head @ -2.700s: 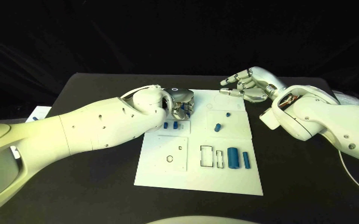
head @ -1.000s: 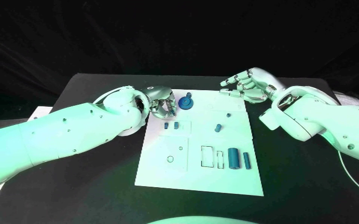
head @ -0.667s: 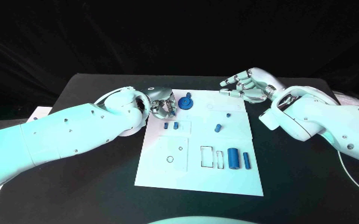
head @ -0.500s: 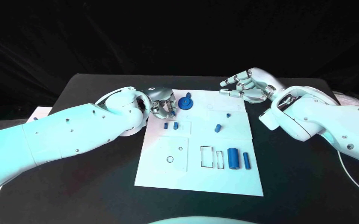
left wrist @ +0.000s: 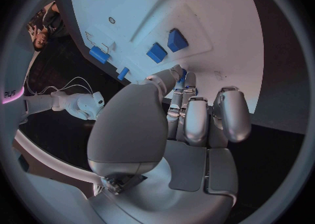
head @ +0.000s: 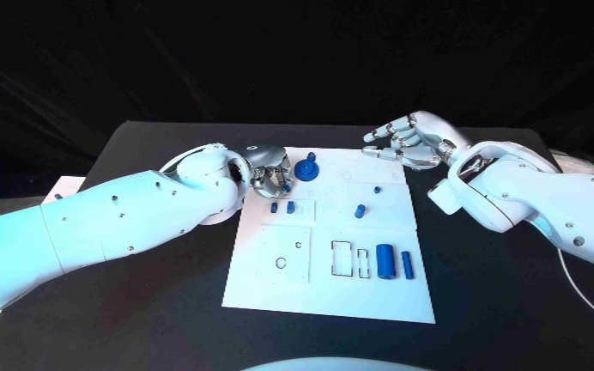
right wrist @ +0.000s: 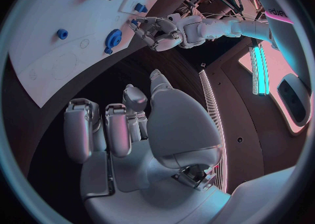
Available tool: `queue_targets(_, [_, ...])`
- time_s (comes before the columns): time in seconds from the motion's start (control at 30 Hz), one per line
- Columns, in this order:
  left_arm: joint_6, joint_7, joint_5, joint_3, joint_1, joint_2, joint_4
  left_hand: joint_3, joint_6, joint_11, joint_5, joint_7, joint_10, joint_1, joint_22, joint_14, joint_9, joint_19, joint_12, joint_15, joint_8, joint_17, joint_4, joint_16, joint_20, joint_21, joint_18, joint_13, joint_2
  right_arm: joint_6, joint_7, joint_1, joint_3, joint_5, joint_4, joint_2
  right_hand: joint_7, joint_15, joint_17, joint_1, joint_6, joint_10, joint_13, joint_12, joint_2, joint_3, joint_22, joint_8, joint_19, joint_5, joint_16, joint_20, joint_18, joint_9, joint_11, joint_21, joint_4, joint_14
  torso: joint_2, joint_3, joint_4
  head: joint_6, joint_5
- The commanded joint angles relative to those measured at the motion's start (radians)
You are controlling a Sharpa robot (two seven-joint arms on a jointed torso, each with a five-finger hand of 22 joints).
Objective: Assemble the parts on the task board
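The white task board (head: 324, 289) lies mid-table. A blue gear-like part (head: 307, 169) sits near its far left corner. My left hand (head: 270, 173) hovers just left of that part with its fingers curled and a small blue peg between their tips; the right wrist view shows a gap between the left hand (right wrist: 157, 32) and the gear (right wrist: 113, 37). Two small blue blocks (head: 282, 208) lie below it, also seen as blocks (left wrist: 165, 46). Two blue cylinders (head: 395, 261) lie near the right edge. My right hand (head: 406, 142) hangs curled and empty beyond the board's far right corner.
A small blue peg (head: 360, 211) and a tinier one (head: 376, 191) lie mid-board. Outlined slots (head: 350, 259) and a small hole (head: 281, 262) mark the near half. A pale card (head: 62, 189) lies at the table's left edge.
My left hand, earlier over the board's far left corner, has drawn back to the left, uncovering the blue gear part there. The right hand has stayed put.
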Motion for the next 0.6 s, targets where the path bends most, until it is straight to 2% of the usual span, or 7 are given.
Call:
queue_targets(0.03, [0.04, -0.012, 0.001, -0.002, -0.003, 0.002, 0.0, 0.004, 0.01, 0.003, -0.002, 0.0, 0.007, -0.011, 0.022, 0.023, 0.0, 0.013, -0.003, 0.002, -0.004, -0.001, -0.001, -0.004, 0.001, 0.003, -0.007, 0.001, -0.002, 0.012, 0.008, -0.001, 0.0, -0.003, 0.001, 0.001, 0.0, -0.001, 0.138, 0.002, 0.004, -0.003, 0.0, 0.001, 0.004, -0.006, 0.018, 0.002, -0.007, 0.006, -0.005, 0.002, 0.01, 0.001, 0.0, -0.004, 0.002, 0.076, 0.0, 0.0, 0.0003, -0.001, 0.003])
queue_targets(0.6, [0.037, -0.026, 0.001, -0.003, -0.003, 0.008, -0.011, 0.008, -0.022, 0.015, -0.002, 0.011, -0.039, -0.036, 0.015, 0.019, -0.014, 0.005, -0.007, 0.011, -0.025, -0.013, -0.001, -0.005, 0.007, -0.012, -0.004, -0.005, -0.014, 0.012, 0.007, -0.001, 0.0, -0.003, -0.002, 0.002, 0.0, -0.001, 0.138, 0.002, 0.004, -0.003, 0.0, 0.001, 0.004, -0.006, 0.018, 0.002, -0.007, 0.006, -0.005, 0.002, 0.01, 0.001, 0.0, -0.004, 0.002, 0.076, 0.0, -0.0002, 0.0002, -0.001, 0.004])
